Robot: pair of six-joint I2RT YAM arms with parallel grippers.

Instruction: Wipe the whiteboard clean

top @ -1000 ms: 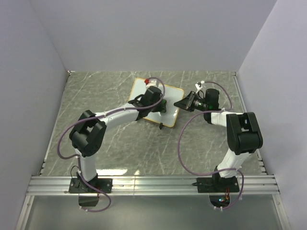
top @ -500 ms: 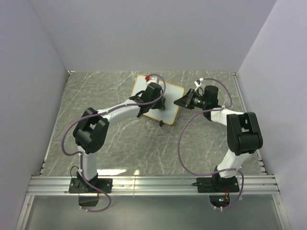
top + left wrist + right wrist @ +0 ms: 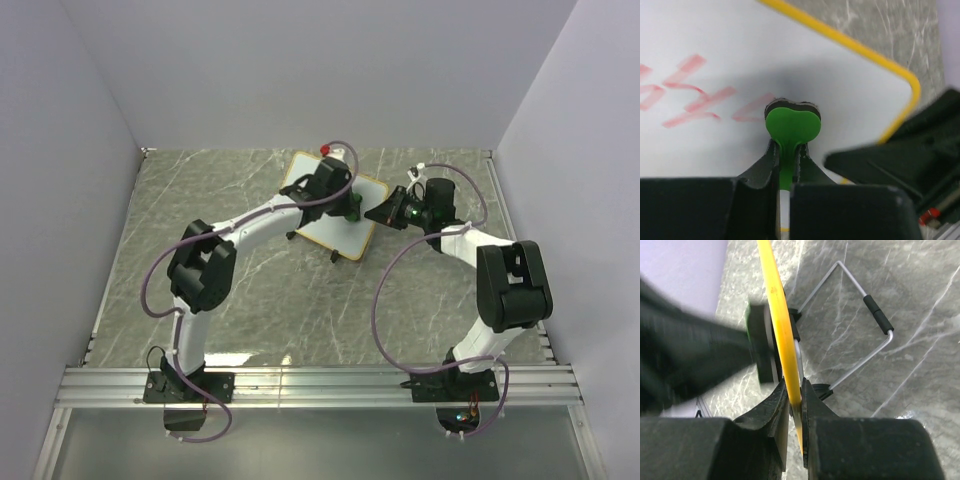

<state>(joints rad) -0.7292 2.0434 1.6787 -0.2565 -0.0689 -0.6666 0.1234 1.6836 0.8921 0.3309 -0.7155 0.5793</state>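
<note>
Left fingers (image 3: pixel 762 167) clamp the green eraser (image 3: pixel 792 125) against the whiteboard (image 3: pixel 740 45), red scribbles (image 3: pixel 690 95) at its nine o'clock. Right fingers (image 3: pixel 770 410) pinch the board's yellow frame (image 3: pixel 775 300) at three o'clock.

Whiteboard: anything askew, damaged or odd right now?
No damage shows. The yellow-framed white whiteboard sits skewed to the edges of the grey marbled table, its frame pinched in the fingers of the right gripper. Red marker strokes remain beside the green eraser.
</note>
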